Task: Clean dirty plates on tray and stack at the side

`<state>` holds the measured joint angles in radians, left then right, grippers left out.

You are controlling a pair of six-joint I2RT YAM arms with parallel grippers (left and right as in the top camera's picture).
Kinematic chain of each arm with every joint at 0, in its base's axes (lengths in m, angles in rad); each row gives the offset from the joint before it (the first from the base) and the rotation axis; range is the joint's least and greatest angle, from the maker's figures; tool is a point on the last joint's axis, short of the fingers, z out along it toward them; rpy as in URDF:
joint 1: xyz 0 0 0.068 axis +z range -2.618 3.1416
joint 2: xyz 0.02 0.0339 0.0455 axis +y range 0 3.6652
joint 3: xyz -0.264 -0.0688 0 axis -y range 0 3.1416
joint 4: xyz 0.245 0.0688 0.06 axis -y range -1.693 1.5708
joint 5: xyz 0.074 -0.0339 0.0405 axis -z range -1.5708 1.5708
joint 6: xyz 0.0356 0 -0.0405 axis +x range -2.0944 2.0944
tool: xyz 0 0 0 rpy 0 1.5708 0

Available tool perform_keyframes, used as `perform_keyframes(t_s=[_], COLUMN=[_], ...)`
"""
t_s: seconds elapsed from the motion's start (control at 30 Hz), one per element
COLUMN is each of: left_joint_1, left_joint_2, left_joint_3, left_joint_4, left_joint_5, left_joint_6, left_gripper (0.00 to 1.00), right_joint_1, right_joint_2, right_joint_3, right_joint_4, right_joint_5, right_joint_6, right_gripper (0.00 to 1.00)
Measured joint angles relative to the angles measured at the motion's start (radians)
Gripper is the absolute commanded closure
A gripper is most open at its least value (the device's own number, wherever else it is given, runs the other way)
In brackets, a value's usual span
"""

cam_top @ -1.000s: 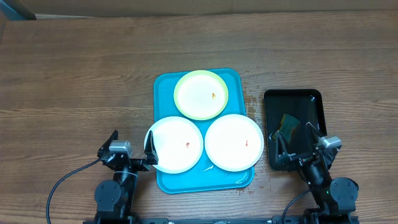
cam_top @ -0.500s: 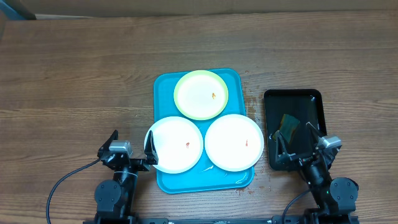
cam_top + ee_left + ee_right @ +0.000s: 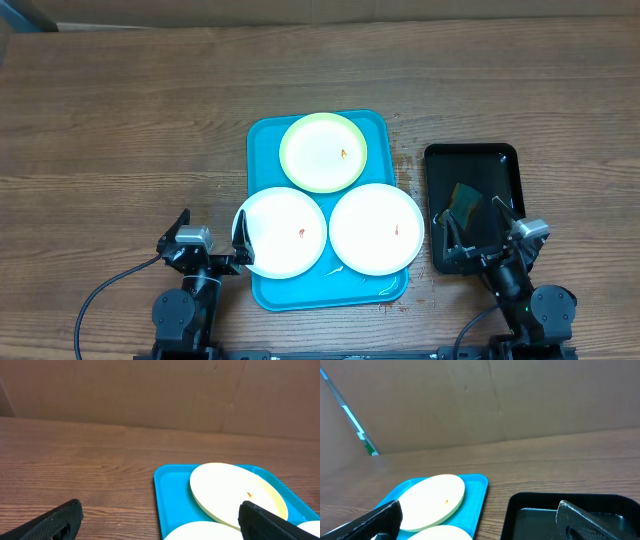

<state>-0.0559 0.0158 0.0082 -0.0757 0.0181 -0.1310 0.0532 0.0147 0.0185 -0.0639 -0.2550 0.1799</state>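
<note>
1. Presently we find both arms folded low at the near edge of the table (image 3: 120, 110): left gripper (image 3: 212, 230) beside the tray (image 3: 263, 290), right gripper (image 3: 469, 222) at a black tray (image 3: 505, 160).
2. Both jaws stand wide, empty.
3. Three plates (image 3: 323, 151) lie on the tray.

Table (image 3: 120, 120): brown wood with the grain running left to right, filling the overhead view.
Black tray (image 3: 505, 152): a small rectangle with rounded corners and a raised rim. It lies flat on the right part of the table, long side running away from the near edge. Its rim also shows low in the right wrist view (image 3: 560, 496).
Sponge (image 3: 464, 200): dark green with a yellowish edge, lying inside the black tray about midway along its length, left of centre and turned at a slant.
Specks (image 3: 404, 160): a few small dark marks on the wood just left of the black tray.
Cardboard wall (image 3: 150, 390): plain brown and creased, standing along the table's far edge.
Strip (image 3: 345, 411): a thin blue-green line slanting down the cardboard at upper left in the right wrist view.
</note>
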Motion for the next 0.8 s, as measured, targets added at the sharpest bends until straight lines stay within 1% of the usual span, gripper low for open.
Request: perform_keyframes(t_s=[0.2, 0.37, 0.5, 0.8], left_joint_1=[0.000, 0.000, 0.000, 0.000], left_joint_2=[0.000, 0.000, 0.000, 0.000], left_joint_3=[0.000, 0.000, 0.000, 0.000], left_joint_4=[0.000, 0.000, -0.001, 0.000], left_joint_5=[-0.001, -0.015, -0.016, -0.007], left_joint_6=[0.001, 0.061, 0.085, 0.090], left_gripper=[0.00, 0.00, 0.00, 0.00], right_joint_1=[0.000, 0.000, 0.000, 0.000], right_joint_2=[0.000, 0.000, 0.000, 0.000], right_joint_3=[0.000, 0.000, 0.000, 0.000], right_joint_4=[0.000, 0.000, 0.000, 0.001], right_joint_5=[0.000, 0.000, 0.000, 0.000], right_joint_6=[0.000, 0.000, 0.000, 0.000], right_gripper=[0.00, 0.00, 0.00, 0.00])
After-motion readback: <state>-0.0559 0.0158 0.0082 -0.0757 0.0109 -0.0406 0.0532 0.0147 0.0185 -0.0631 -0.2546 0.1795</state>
